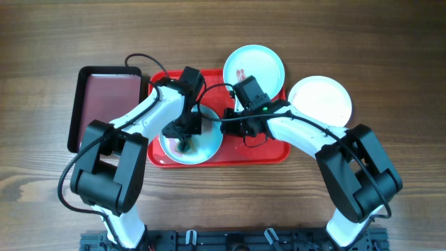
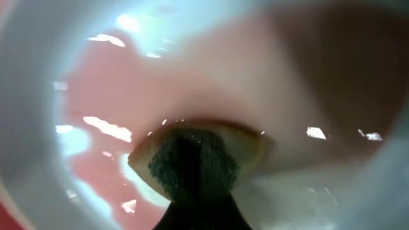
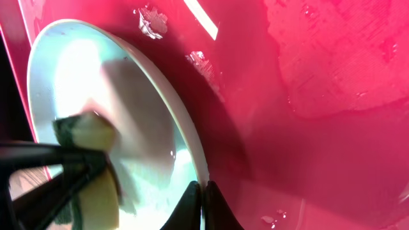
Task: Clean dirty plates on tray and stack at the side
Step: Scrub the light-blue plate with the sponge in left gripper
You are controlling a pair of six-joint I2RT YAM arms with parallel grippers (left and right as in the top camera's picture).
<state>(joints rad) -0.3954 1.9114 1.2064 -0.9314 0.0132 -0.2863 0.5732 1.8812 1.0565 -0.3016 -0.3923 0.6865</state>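
Note:
A light blue plate (image 1: 205, 146) lies on the left half of the red tray (image 1: 272, 155). My left gripper (image 1: 185, 137) is shut on a yellow-and-green sponge (image 2: 195, 160) and presses it onto this plate's inside (image 2: 96, 96). My right gripper (image 1: 226, 127) is shut on the plate's right rim (image 3: 192, 147), with the sponge (image 3: 89, 134) in its view too. A second light blue plate (image 1: 254, 66) with reddish smears sits at the tray's back edge. A white plate (image 1: 319, 101) lies on the table right of the tray.
A smaller dark maroon tray (image 1: 108, 104) with a black rim lies left of the red tray. The red tray's floor (image 3: 332, 96) is wet, with droplets and streaks. Cables run over the tray between the two arms.

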